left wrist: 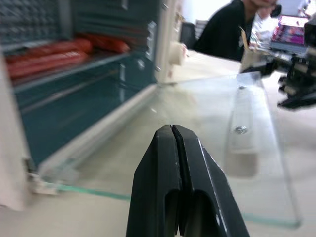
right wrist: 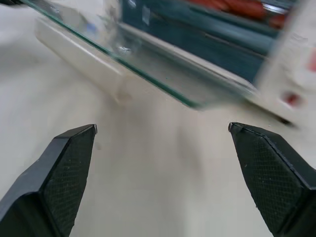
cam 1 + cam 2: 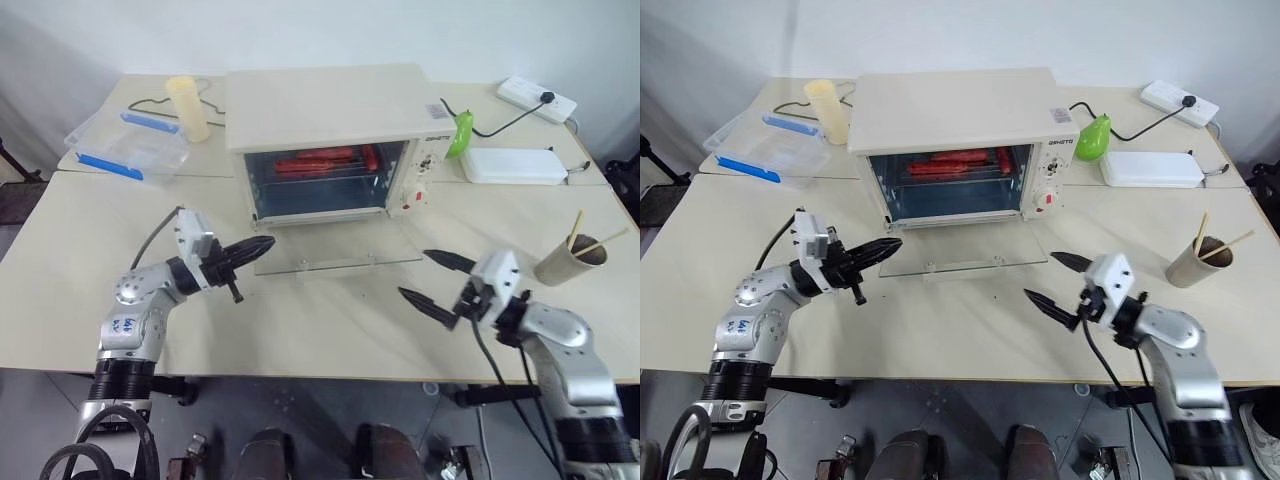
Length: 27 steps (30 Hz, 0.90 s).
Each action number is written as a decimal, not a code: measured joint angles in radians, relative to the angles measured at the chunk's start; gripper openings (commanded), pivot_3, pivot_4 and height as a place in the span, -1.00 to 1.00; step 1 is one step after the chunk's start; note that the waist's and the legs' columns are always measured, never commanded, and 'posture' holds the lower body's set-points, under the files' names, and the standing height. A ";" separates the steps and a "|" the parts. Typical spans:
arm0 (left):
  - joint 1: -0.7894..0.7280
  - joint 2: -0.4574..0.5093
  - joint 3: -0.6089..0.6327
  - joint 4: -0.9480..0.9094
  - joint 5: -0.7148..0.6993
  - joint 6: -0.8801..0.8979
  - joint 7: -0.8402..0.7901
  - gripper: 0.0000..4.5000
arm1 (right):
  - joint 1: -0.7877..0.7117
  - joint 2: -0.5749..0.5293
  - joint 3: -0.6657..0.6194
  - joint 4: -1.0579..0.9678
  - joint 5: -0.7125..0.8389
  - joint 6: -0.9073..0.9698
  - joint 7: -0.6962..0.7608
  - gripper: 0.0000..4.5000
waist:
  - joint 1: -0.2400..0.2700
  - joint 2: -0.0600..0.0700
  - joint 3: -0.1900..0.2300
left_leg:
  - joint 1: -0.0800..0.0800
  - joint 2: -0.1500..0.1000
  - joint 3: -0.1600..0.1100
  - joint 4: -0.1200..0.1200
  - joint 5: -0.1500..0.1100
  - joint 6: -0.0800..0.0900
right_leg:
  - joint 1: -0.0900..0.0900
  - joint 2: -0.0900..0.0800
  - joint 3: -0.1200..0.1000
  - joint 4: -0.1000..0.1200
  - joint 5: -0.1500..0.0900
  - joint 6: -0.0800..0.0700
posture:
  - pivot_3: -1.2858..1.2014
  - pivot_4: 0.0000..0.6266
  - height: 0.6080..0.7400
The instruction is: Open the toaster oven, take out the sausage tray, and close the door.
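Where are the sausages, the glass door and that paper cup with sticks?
sausage tray (image 3: 325,160), left eye view, on the red sausages inside the oven.
door (image 3: 335,245), left eye view, middle of the glass lying open flat.
paper cup (image 3: 568,262), left eye view, on its side wall.

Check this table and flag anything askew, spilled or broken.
Nothing stands out. The toaster oven stands upright, its door lies folded down flat, and the sausage tray sits level inside. The paper cup is upright; no spills show.
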 measured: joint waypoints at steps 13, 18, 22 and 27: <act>0.149 -0.058 0.014 -0.072 0.054 -0.089 0.086 -0.23 | -0.297 0.052 0.172 -0.001 -0.292 -0.105 -0.192 1.00 | -0.019 0.000 0.000 | 0.000 0.002 -0.001 0.000 0.001 -0.001 | -0.002 0.000 -0.001 0.002 0.000 0.000 | 0.03 -0.52 1.00; 0.197 -0.077 0.106 -0.136 0.038 -0.129 0.182 0.39 | -0.430 0.184 0.335 0.037 -0.422 -0.072 -0.275 1.00 | -0.006 0.000 0.000 | -0.001 0.001 -0.001 0.000 0.001 -0.001 | -0.002 -0.002 -0.001 0.002 0.000 0.000 | 0.03 -0.52 1.00; 0.242 -0.090 0.169 -0.200 -0.017 -0.099 0.247 0.88 | -0.590 0.263 0.471 0.227 -0.620 -0.157 -0.405 1.00 | -0.017 0.000 0.000 | -0.001 0.001 -0.003 0.001 0.001 -0.001 | -0.002 -0.001 -0.002 0.003 0.000 0.000 | 0.03 -0.52 1.00; 0.318 -0.074 0.230 -0.256 -0.074 -0.034 0.271 0.88 | -0.738 0.320 0.566 0.504 -0.833 -0.208 -0.604 1.00 | -0.034 0.000 0.000 | -0.001 0.002 -0.004 0.000 0.001 -0.001 | -0.002 -0.002 -0.002 0.005 0.000 0.000 | 0.03 -0.52 1.00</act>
